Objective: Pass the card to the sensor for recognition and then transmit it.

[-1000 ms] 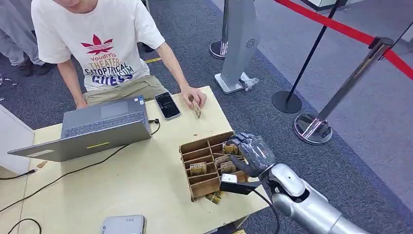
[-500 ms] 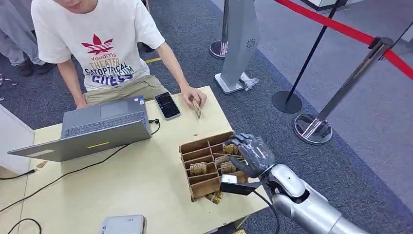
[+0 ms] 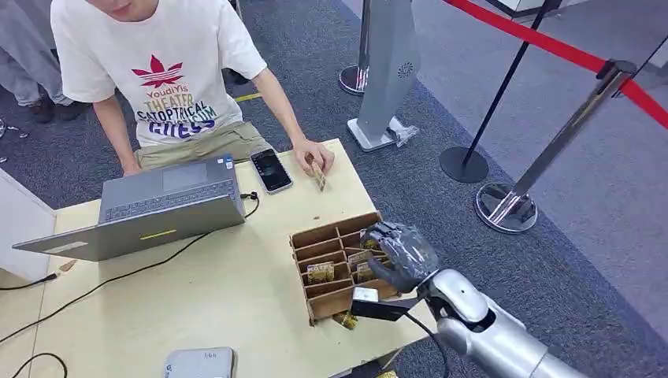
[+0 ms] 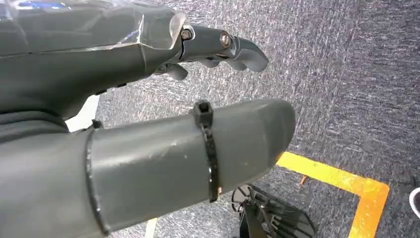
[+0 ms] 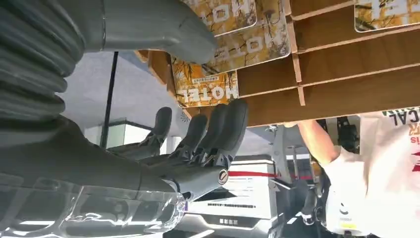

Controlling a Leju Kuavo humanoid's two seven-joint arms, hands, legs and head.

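Right robot hand, fingers apart and holding nothing, poised over the right-hand compartments of the divided cardboard tray at the worktop's near right edge. Right wrist view: thumb and dark fingers just beside a "HOTEL" card standing in a compartment; contact cannot be told. Further hotel cards occupy neighbouring slots. Left robot hand hangs above grey carpet, fingers spread, holding nothing. Grey sensor device at the near edge. Farther back: open laptop, smartphone, and a seated person's hand holding a card near the far right corner.
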